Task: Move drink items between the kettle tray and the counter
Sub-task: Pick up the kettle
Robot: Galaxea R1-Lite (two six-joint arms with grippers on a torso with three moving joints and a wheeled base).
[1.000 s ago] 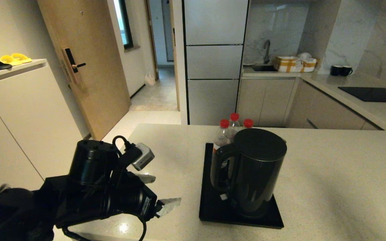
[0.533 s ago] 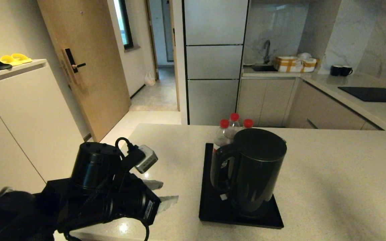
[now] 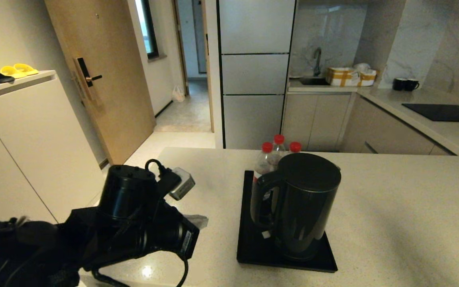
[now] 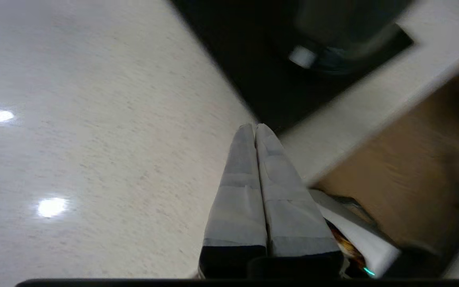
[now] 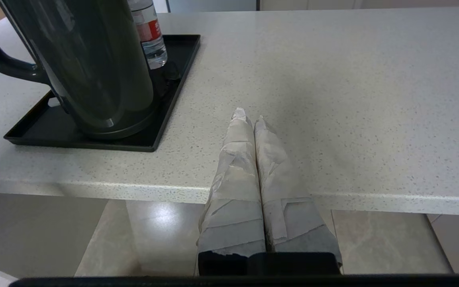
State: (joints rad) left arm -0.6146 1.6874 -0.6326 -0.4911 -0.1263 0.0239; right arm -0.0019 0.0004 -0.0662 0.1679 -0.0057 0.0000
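Kettle (image 3: 307, 207) upright on tray (image 3: 253, 251), handle toward left hand (image 4: 255, 127) — both hands pressed closed, empty.

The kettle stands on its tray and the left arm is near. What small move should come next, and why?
Probably open the left gripper and ease it toward the kettle's handle. Its jaws are shut and empty above the counter, short of the tray. The kettle sits ungrasped on the tray, handle turned toward that arm. The right gripper is shut near the counter's front edge.
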